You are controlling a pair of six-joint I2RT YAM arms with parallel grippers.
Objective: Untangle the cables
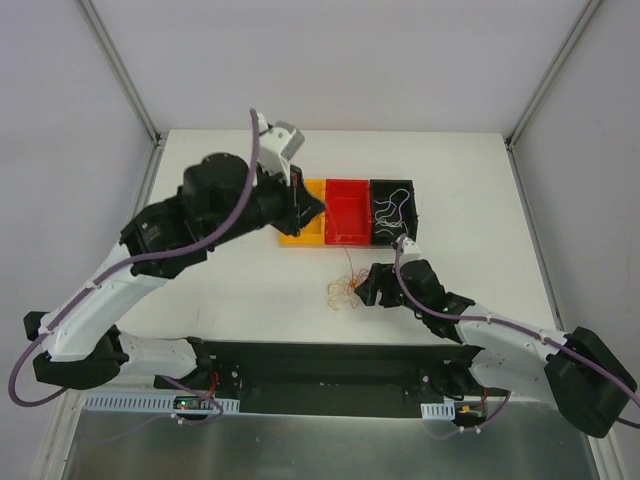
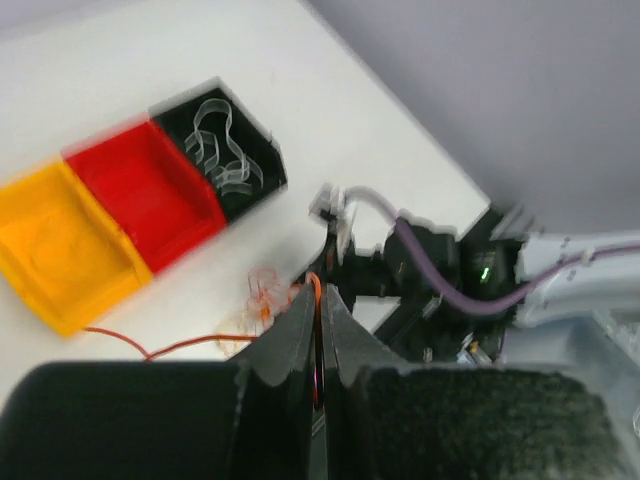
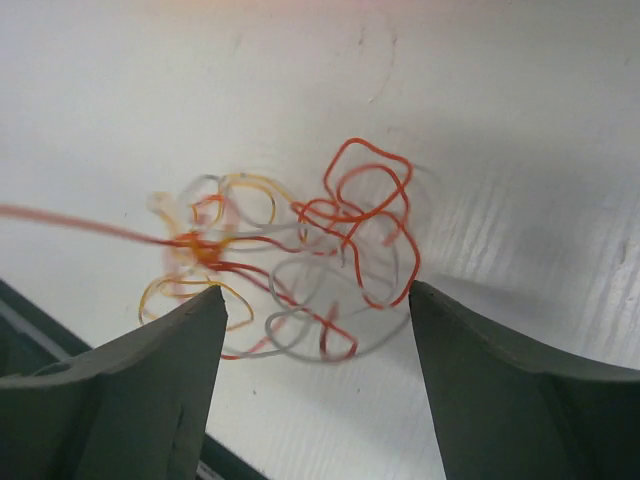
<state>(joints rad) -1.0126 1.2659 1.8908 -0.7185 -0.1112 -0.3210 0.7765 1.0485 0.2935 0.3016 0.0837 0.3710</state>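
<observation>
The cables (image 1: pixel 343 292) lie as a small clump of red, orange-yellow and white wires on the white table, below the bins. My right gripper (image 1: pixel 363 287) sits just right of the clump. In the right wrist view it (image 3: pixel 315 290) is open and the clump (image 3: pixel 300 245) lies just ahead of its fingertips. My left gripper (image 1: pixel 318 208) hovers over the yellow bin and is shut on one orange-red wire (image 2: pixel 321 300) in the left wrist view (image 2: pixel 322 292). That wire trails back toward the clump (image 2: pixel 260 296). One red strand (image 3: pixel 60 220) stretches from the clump up toward my left gripper.
Three bins stand in a row: yellow (image 1: pixel 300 236), red (image 1: pixel 347 212), and black (image 1: pixel 408 222) with white wires (image 1: pixel 392 208) in it. They also show in the left wrist view: yellow (image 2: pixel 50 250), red (image 2: pixel 145 190), black (image 2: pixel 262 165). A black strip (image 1: pixel 320 365) runs along the near table edge.
</observation>
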